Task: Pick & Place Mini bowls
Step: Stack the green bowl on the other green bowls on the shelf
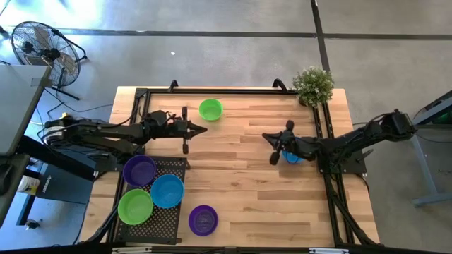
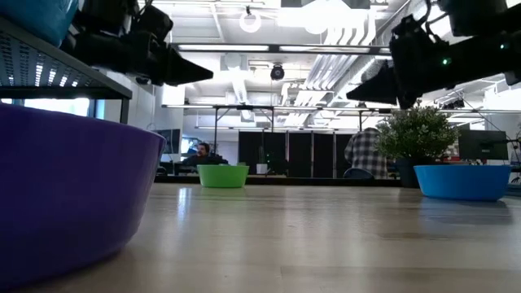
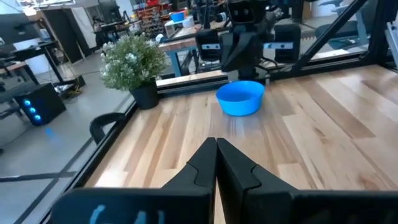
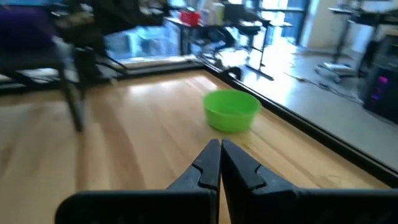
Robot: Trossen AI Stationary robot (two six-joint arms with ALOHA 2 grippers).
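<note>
A green mini bowl (image 1: 210,109) (image 4: 231,111) stands on its base at the table's far middle. A blue mini bowl (image 1: 292,157) (image 3: 240,98) stands on the table right of centre, partly under the right arm. A purple (image 1: 139,170), a blue (image 1: 167,190) and a green bowl (image 1: 135,206) sit on a black perforated rack (image 1: 161,220) at the near left. Another purple bowl (image 1: 203,219) (image 2: 65,187) stands on the table beside the rack. My left gripper (image 1: 203,129) (image 3: 216,146) hovers shut, pointing level toward the right, near the green bowl. My right gripper (image 1: 267,136) (image 4: 220,146) hovers shut, pointing left, above and left of the blue bowl.
A small potted plant (image 1: 313,86) stands at the table's far right corner. Black frame rails (image 1: 226,92) run along the far edge and the right side. Bare wood (image 1: 240,176) lies between the two grippers and toward the near edge.
</note>
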